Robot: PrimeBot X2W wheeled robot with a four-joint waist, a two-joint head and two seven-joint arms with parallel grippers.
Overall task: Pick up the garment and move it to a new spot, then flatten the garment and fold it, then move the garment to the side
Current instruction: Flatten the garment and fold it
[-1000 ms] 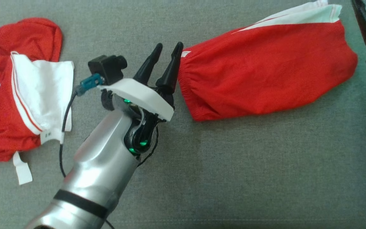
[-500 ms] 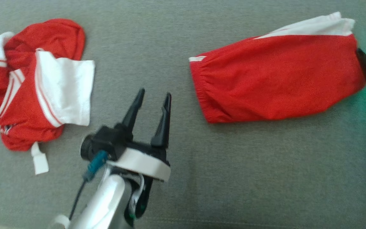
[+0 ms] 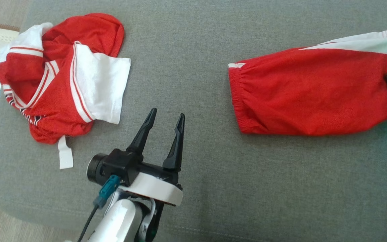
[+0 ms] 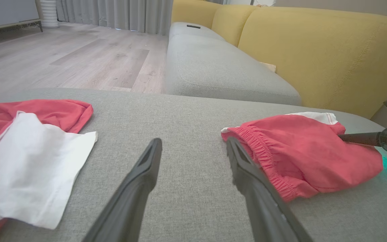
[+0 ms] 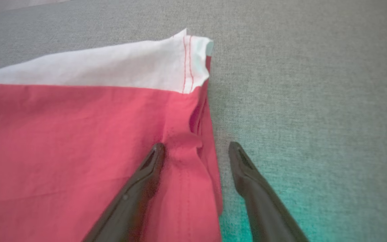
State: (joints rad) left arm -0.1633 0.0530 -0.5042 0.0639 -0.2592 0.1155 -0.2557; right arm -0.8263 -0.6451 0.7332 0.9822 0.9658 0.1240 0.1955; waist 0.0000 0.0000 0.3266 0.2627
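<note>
Two garments lie on the grey cushion (image 3: 193, 40): the folded red garment (image 3: 314, 94) at 3 o'clock in the head view, and a crumpled garment (image 3: 62, 77) at 10. Folding looks done; moving it aside remains. The right gripper (image 5: 197, 145), parted, straddles its hem without pinching, while the left gripper (image 3: 167, 113) hovers parted and empty near 6.

This looks like a home living room. The left wrist view takes in a sofa with a mustard-yellow backrest (image 4: 314, 50) and grey seat cushions (image 4: 220, 74), pale wood-plank flooring (image 4: 79, 57), and long grey curtains (image 4: 113, 15) hanging to the floor. In the head view, the nearest surface is a grey upholstered cushion (image 3: 213, 50) with a soft, rounded corner above that plank floor.
</note>
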